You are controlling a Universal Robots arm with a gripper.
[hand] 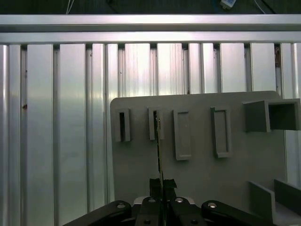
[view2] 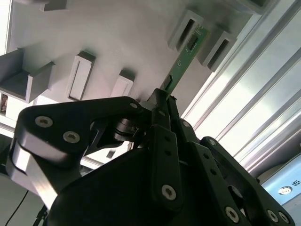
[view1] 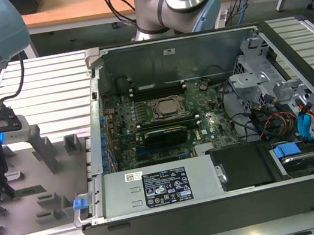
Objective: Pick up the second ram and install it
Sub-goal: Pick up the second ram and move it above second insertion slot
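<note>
We see the gripper [view2: 165, 96] drawn narrow, its two fingers [view2: 160, 101] pinched on one end of the second ram [view2: 184, 59] — the thin green strip runs straight out from the fingertips, and in the first wrist view it shows edge-on as a dark line. The strip's far end reaches the row of raised slotted blocks [view2: 187, 28] along one edge of the grey fixture plate [view2: 117, 42], at the second block from the plate's corner, just beside the edge where the plate meets the ribbed aluminium worktop [hand: 56, 117]. We cannot tell whether that far end rests in its slot or has come clear of it. In the exterior view the plate lies on the worktop at the exterior view's left, and the open computer case [view1: 223, 218] stands just beside it at the exterior view's right, with the motherboard [view1: 121, 123] bare inside. So we judge the task in its early part: the grasp is made at the fixture, while the carry across to the case and the seating in a memory slot are not yet done.
</note>
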